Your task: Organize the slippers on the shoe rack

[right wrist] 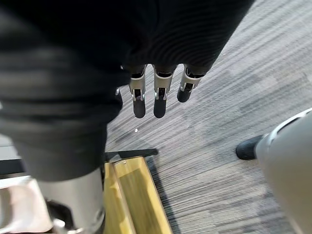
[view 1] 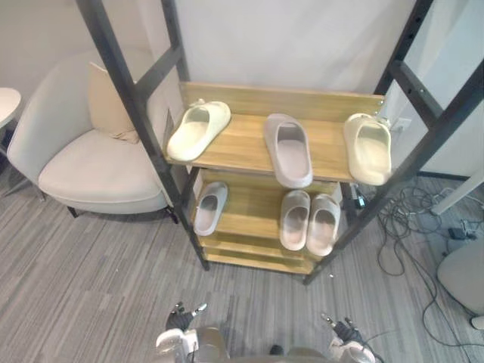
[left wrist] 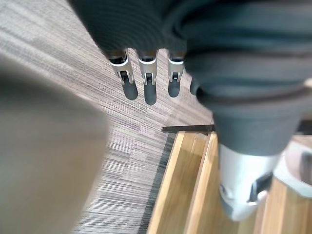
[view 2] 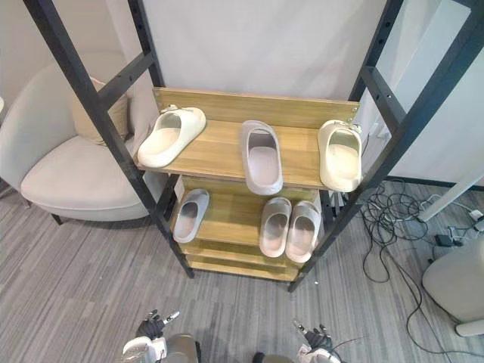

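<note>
Left eye view | shoe rack (view 1: pixel 249 147): 2 cream slippers (view 1: pixel 198 130), 4 grey slippers (view 1: pixel 290 151) | left hand (left wrist: pixel 144 83), right hand (right wrist: pixel 158 92): relaxed, empty

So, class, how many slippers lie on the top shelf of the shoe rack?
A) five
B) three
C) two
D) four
B: the top shelf carries the left cream slipper, the grey slipper in the middle and the right cream slipper.

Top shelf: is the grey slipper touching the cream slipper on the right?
Apart. The left eye view shows bare shelf between the grey slipper and the right cream slipper.
</note>
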You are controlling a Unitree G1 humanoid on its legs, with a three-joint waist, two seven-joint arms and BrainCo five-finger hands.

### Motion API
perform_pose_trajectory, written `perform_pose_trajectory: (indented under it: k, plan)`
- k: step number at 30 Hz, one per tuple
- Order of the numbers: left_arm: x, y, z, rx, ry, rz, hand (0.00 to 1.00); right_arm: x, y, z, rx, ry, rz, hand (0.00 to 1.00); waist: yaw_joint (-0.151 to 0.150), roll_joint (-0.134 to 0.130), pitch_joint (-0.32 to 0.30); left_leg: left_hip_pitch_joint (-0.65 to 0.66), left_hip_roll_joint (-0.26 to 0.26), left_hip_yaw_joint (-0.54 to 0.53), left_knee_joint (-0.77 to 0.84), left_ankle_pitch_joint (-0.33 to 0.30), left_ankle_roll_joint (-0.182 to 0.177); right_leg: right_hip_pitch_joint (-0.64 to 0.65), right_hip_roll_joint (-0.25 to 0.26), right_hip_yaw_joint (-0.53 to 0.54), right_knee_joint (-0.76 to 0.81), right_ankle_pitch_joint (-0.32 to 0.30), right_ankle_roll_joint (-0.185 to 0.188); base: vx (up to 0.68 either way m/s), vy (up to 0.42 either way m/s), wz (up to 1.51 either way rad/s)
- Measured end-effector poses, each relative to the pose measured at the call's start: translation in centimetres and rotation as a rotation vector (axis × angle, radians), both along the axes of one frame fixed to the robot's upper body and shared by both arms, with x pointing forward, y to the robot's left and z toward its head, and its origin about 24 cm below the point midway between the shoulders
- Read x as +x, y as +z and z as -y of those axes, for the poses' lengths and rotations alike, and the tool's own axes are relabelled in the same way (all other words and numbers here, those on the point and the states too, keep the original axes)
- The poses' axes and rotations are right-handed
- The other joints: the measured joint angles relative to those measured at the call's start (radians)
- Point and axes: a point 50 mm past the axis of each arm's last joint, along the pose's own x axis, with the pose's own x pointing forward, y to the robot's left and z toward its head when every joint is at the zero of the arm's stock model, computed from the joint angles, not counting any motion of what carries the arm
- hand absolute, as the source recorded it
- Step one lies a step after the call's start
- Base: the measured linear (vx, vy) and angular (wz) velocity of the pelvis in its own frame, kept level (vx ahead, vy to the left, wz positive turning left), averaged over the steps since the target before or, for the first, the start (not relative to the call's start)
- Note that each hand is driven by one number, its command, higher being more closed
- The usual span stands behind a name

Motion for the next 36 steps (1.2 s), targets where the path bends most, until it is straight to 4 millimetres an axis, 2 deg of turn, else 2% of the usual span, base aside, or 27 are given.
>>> perform_pose_trajectory:
  k: [5, 11, 15, 17, 18, 19, 21, 22, 25, 30, 36]
  plan:
    - [-0.4, -0.2, -0.3, 0.007, -0.001, -0.021, 0.00, -0.8, -0.3, -0.5, 0.013, -0.004, -0.019, 0.00, -0.003, -0.013, -0.011, 0.029, -0.045, 0.025, -0.033, 0.009, 0.017, 0.005, -0.038, 0.030, -0.013, 0.007, 0.026, 0.02, 0.110, -0.13]
    - [-1.6, -0.6, 0.0, 0.001, -0.016, -0.058, 0.00, -1.6, -0.4, -0.2, 0.003, -0.010, -0.042, 0.00, -0.003, 0.003, -0.028, 0.086, -0.061, 0.054, -0.100, 0.033, 0.028, 0.017, -0.047, 0.064, -0.029, 0.013, 0.038, -0.03, 0.030, -0.12]
    - [-1.7, -0.7, 0.2, 0.002, -0.031, -0.067, 0.00, -0.4, 0.7, 0.4, -0.058, 0.028, 0.025, 0.00, -0.002, 0.002, -0.036, 0.106, -0.061, 0.083, -0.139, 0.048, 0.026, 0.001, -0.042, 0.097, -0.029, 0.019, 0.037, -0.04, -0.004, -0.24]
    - [-1.8, -0.7, 0.2, 0.012, -0.055, -0.070, 0.00, 1.1, 2.8, 1.9, -0.147, 0.034, 0.135, 0.00, -0.006, 0.006, -0.038, 0.109, -0.060, 0.100, -0.146, 0.049, 0.026, -0.006, -0.040, 0.116, -0.037, 0.029, 0.039, -0.01, 0.014, -0.28]
    - [-1.7, -0.7, 0.5, 0.017, -0.086, -0.071, 0.00, 2.4, 5.2, 3.4, -0.248, 0.057, 0.241, 0.00, -0.009, 0.009, -0.042, 0.110, -0.060, 0.111, -0.149, 0.048, 0.027, -0.008, -0.039, 0.130, -0.046, 0.036, 0.041, 0.00, 0.034, -0.29]
    - [-1.7, -0.7, 0.5, 0.019, -0.096, -0.072, 0.00, 3.0, 6.3, 4.0, -0.291, 0.070, 0.286, 0.00, -0.012, 0.008, -0.044, 0.111, -0.060, 0.117, -0.151, 0.048, 0.027, -0.011, -0.038, 0.135, -0.045, 0.037, 0.041, 0.00, 0.035, -0.29]
    - [-1.6, -0.6, 0.7, 0.030, -0.131, -0.065, 0.00, 4.5, 10.3, 5.6, -0.446, 0.122, 0.428, 0.00, -0.015, 0.006, -0.046, 0.123, -0.060, 0.138, -0.161, 0.048, 0.028, -0.017, -0.035, 0.158, -0.046, 0.042, 0.042, 0.02, 0.033, -0.32]
    - [-1.8, -0.6, 0.5, 0.039, -0.140, -0.068, 0.00, 5.2, 13.1, 6.0, -0.542, 0.149, 0.527, 0.00, -0.023, -0.006, -0.053, 0.133, -0.061, 0.146, -0.165, 0.048, 0.027, -0.016, -0.031, 0.172, -0.046, 0.042, 0.042, 0.05, 0.027, -0.29]
    - [-1.9, -0.6, 0.4, 0.052, -0.178, -0.070, 0.00, 6.0, 16.0, 5.7, -0.623, 0.167, 0.648, 0.00, -0.034, -0.008, -0.058, 0.145, -0.061, 0.148, -0.166, 0.044, 0.030, -0.016, -0.027, 0.190, -0.044, 0.043, 0.043, 0.04, 0.012, -0.20]
    - [-1.9, -0.5, 0.7, 0.063, -0.245, -0.070, 0.00, 6.9, 18.4, 3.6, -0.615, 0.208, 0.797, 0.00, -0.055, -0.005, -0.058, 0.156, -0.067, 0.143, -0.159, 0.034, 0.041, -0.014, -0.027, 0.222, -0.043, 0.053, 0.047, 0.01, 0.025, -0.18]
    - [-1.7, -0.5, 1.3, 0.061, -0.335, -0.057, 0.00, 7.4, 19.6, 2.2, -0.602, 0.280, 0.895, 0.00, -0.061, 0.005, -0.053, 0.161, -0.074, 0.116, -0.118, 0.011, 0.049, 0.007, -0.033, 0.228, -0.035, 0.054, 0.052, -0.04, 0.035, -0.01]
